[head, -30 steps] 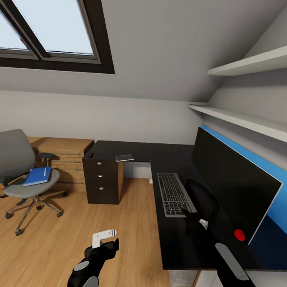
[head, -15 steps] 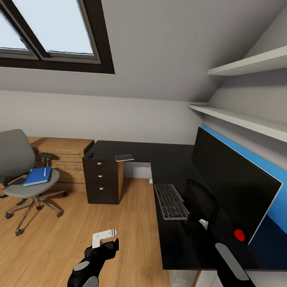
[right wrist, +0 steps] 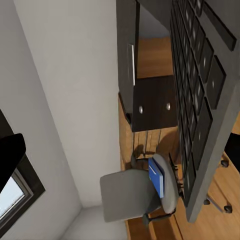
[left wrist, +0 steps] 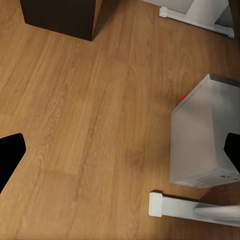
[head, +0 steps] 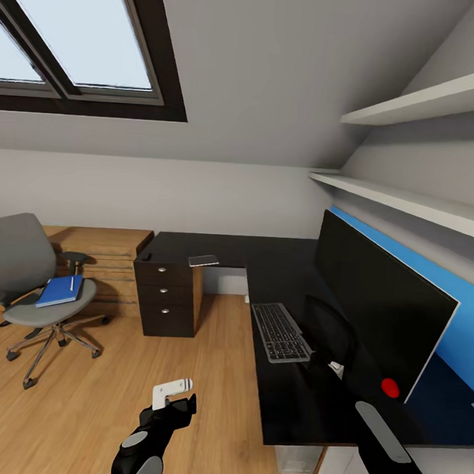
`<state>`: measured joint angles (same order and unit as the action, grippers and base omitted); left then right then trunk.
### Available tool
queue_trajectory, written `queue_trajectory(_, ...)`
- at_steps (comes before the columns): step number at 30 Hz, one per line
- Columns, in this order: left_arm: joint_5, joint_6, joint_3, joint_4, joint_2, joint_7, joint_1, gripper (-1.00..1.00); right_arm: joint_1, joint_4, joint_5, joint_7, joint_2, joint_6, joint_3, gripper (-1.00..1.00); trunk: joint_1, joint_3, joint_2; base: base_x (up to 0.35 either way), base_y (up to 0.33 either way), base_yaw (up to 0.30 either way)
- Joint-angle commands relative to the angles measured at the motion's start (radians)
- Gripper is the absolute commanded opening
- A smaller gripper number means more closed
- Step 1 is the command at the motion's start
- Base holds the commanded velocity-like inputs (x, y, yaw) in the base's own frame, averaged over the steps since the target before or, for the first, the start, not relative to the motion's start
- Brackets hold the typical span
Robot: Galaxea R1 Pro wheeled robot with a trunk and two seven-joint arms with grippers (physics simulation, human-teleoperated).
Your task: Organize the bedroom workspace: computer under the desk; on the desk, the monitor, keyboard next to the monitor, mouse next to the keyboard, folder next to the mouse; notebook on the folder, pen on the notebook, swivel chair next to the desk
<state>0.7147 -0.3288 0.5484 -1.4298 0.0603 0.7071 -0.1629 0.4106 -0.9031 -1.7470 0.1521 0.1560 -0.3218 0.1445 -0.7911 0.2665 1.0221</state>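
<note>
The keyboard lies on the black desk in front of the monitor, and it sits farther toward the desk's floor-side edge than a second ago, with its near end raised off the top. The right tool is at that near corner; in the right wrist view the keys loom very close between its dark fingers, which are spread wide, not pinching the keyboard's end. The whole head view has slid slightly, a camera shift only.

The left tool hangs low over the wood floor, fingers spread, nothing between them. Its wrist view looks down on the pale computer standing on the floor beside a white desk leg.

The notebook lies on the desk above the drawer unit, whose three drawers are closed. Across the room the chair carries the blue folder on its seat, with the white pen lying on the folder.
</note>
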Motion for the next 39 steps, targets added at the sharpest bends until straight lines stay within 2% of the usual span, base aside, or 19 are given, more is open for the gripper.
queue_trajectory(1,0.005,-0.003,0.002,-0.001,0.001,0.008,-0.001,1.00,0.001,0.000,-0.006,0.003,0.001,0.000,0.003,1.00,0.000,0.001,0.001,-0.052,0.000,0.000)
queue_trajectory(28,0.009,-0.004,-0.001,-0.003,0.003,0.008,-0.001,1.00,0.000,0.001,-0.001,0.001,0.001,0.006,0.004,1.00,0.000,0.001,0.001,-0.322,0.000,0.000)
queue_trajectory(32,0.010,-0.005,-0.013,0.009,0.003,0.008,-0.001,1.00,0.000,0.002,0.001,-0.007,-0.002,0.011,0.006,1.00,0.000,0.001,0.001,-0.335,0.000,0.000)
queue_trajectory(34,0.010,-0.005,-0.029,0.021,0.003,0.007,-0.001,1.00,0.000,0.004,0.001,-0.030,-0.004,0.013,0.007,1.00,0.000,0.001,0.001,-0.334,0.000,0.000)
queue_trajectory(35,0.009,-0.006,-0.048,0.028,0.002,0.005,-0.001,1.00,0.000,0.008,0.001,-0.064,-0.005,0.021,0.008,1.00,0.000,0.001,0.001,-0.334,0.000,0.000)
queue_trajectory(37,0.010,-0.007,-0.064,0.033,0.001,0.004,-0.001,1.00,0.001,0.009,0.004,-0.103,-0.007,0.033,0.011,1.00,0.000,0.001,0.001,-0.334,0.000,0.000)
queue_trajectory(39,0.010,-0.008,-0.075,0.052,0.000,0.005,-0.001,1.00,0.001,0.010,0.033,-0.150,-0.024,0.062,0.019,1.00,0.000,0.001,0.001,-0.335,0.000,0.000)
